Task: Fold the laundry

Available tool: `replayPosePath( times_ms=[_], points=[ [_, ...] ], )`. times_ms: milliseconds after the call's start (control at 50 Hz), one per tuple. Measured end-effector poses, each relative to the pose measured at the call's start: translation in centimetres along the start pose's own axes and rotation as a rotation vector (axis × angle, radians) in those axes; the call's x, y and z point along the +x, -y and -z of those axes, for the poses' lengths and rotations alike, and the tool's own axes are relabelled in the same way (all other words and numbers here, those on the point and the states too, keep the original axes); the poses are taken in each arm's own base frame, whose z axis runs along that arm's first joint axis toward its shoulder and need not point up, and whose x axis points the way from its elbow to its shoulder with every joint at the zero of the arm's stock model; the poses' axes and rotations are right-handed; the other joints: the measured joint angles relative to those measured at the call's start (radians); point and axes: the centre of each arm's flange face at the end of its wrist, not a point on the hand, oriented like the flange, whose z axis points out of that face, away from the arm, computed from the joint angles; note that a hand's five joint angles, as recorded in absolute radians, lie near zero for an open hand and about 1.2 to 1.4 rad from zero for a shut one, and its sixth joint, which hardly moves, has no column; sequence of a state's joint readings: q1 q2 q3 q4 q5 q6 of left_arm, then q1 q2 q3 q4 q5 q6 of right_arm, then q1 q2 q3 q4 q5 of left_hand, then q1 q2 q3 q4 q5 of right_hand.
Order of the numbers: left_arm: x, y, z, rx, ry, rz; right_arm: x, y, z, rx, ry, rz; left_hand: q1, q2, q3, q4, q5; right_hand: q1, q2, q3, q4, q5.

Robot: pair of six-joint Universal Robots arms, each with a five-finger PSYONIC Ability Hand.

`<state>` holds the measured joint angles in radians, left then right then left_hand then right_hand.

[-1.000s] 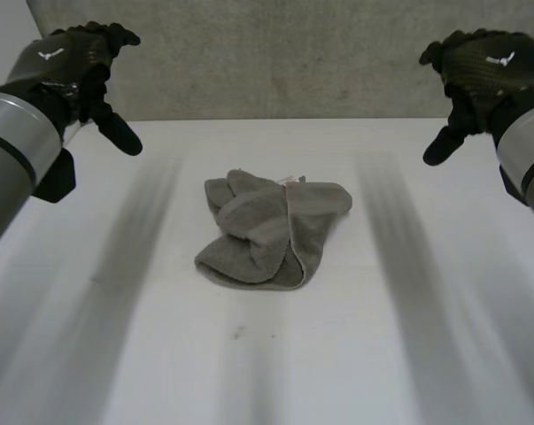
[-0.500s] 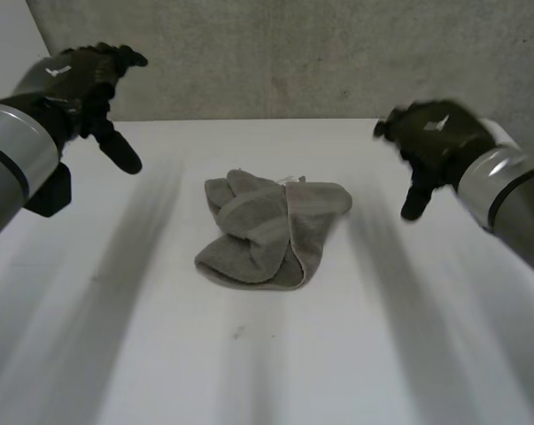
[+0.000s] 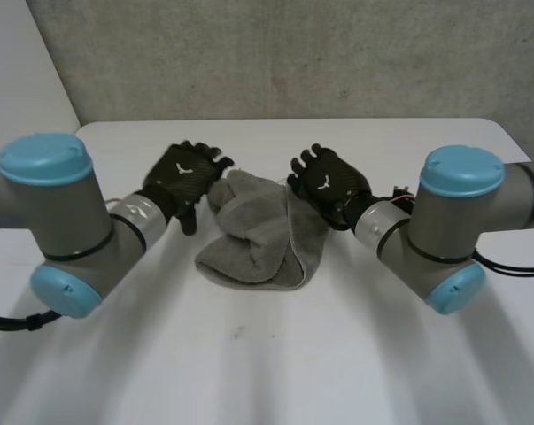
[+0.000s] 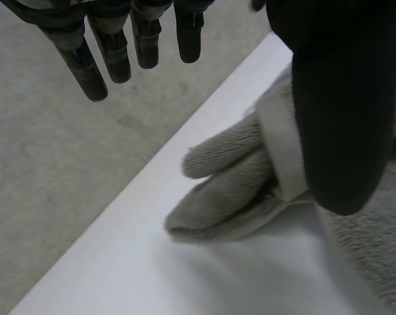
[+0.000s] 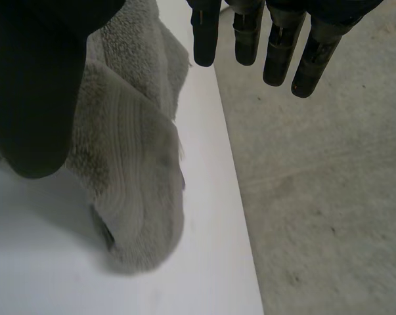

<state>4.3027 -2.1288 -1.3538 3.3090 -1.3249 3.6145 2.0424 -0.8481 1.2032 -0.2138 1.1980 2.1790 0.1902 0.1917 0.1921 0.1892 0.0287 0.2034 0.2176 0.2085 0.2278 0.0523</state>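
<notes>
A white table (image 3: 267, 354) carries a crumpled grey terry towel (image 3: 258, 239), bunched in a heap toward the far side. Two grey robot arms with light-blue caps, the left arm (image 3: 81, 221) and the right arm (image 3: 444, 221), reach in from either side. The black left robot hand (image 3: 182, 173) is at the towel's far left corner, and the black right robot hand (image 3: 333, 183) is over its far right corner. Each has straight fingers spread from the thumb and grips nothing. Whether the thumbs touch the cloth cannot be told.
</notes>
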Motion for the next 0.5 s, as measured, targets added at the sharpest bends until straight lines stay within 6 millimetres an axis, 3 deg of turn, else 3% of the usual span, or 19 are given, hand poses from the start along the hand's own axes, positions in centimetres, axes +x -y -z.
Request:
replayPosePath(
  times_ms=[200, 280, 300, 380, 420, 500],
  points=[
    [3.3, -1.7, -1.1, -0.004, -0.094, 0.004, -3.0, -1.5, -2.5, 0.021, 0.047, -0.027, 0.103, 0.1, 0.1, 0.098, 0.085, 0.067, 0.104, 0.116, 0.087, 0.087],
    [4.1, -2.2, -1.6, -0.011, -0.109, 0.003, -3.4, -2.2, -3.1, 0.004, 0.041, -0.026, 0.248, 0.246, 0.229, 0.232, 0.217, 0.43, 0.531, 0.533, 0.499, 0.475],
    [4.2, -2.3, -1.7, -0.011, -0.109, 0.003, -3.4, -2.3, -3.3, -0.003, 0.033, -0.025, 0.425, 0.413, 0.413, 0.399, 0.383, 0.593, 0.728, 0.717, 0.7, 0.672],
    [3.9, -1.9, -2.2, 0.007, -0.095, 0.004, -2.6, -2.2, -3.3, -0.023, 0.0, -0.024, 0.816, 0.82, 0.803, 0.807, 0.791, 0.748, 0.948, 0.957, 0.944, 0.905],
    [3.6, -1.4, -2.3, 0.023, -0.08, 0.001, -1.9, -1.9, -3.1, -0.032, -0.022, -0.024, 0.932, 0.948, 0.944, 0.947, 0.928, 0.748, 0.954, 0.968, 0.957, 0.911],
    [2.9, -0.3, -2.2, 0.052, -0.045, -0.006, -0.3, -1.2, -2.6, -0.048, -0.065, -0.03, 0.947, 0.993, 0.988, 0.997, 0.963, 0.748, 0.954, 0.969, 0.96, 0.915]
  ],
)
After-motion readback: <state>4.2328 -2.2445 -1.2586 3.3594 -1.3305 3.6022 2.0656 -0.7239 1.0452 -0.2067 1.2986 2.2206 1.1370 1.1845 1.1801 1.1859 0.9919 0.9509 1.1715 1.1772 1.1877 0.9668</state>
